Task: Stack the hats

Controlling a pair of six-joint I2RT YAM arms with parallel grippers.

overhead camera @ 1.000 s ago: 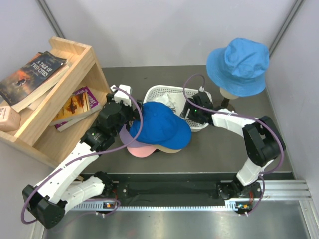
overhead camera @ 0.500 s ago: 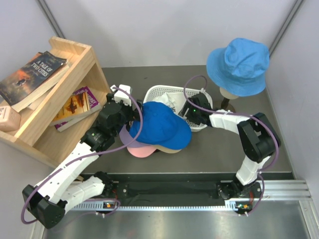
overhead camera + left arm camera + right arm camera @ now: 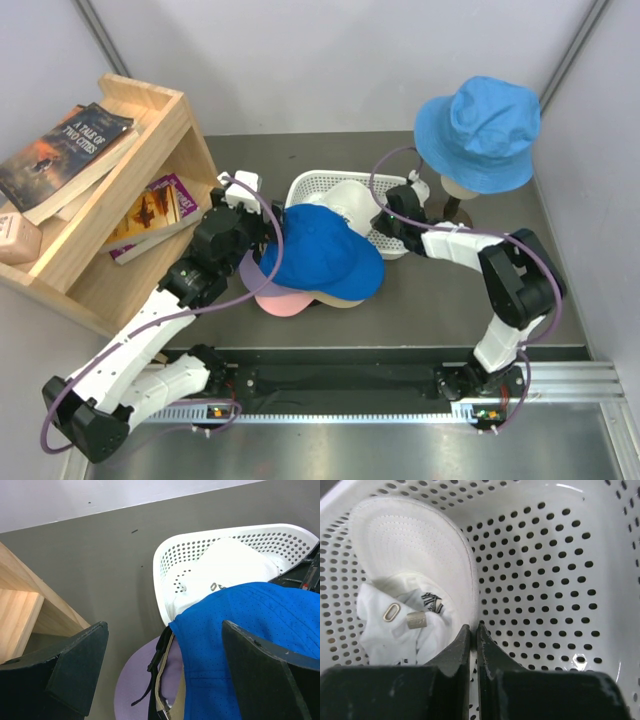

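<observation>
White cap (image 3: 415, 565) lies in the perforated basket (image 3: 560, 580), our right pincer (image 3: 474, 630) pinching its brim edge. Our left pincer (image 3: 160, 665) hangs spread over the royal blue cap (image 3: 325, 250) topping the bench pile; a wooden bookshelf (image 3: 120, 200) crowds its left

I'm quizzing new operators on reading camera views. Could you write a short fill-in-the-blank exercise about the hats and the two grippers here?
1. The white cap lies inside the perforated white ____.
2. The top hat of the pile on the table is the royal ____ cap.
3. The right gripper has its jaws ____ on the white cap's brim.
4. The left gripper hangs over the pile with its jaws wide ____.

Missing words: basket; blue; shut; open
</observation>
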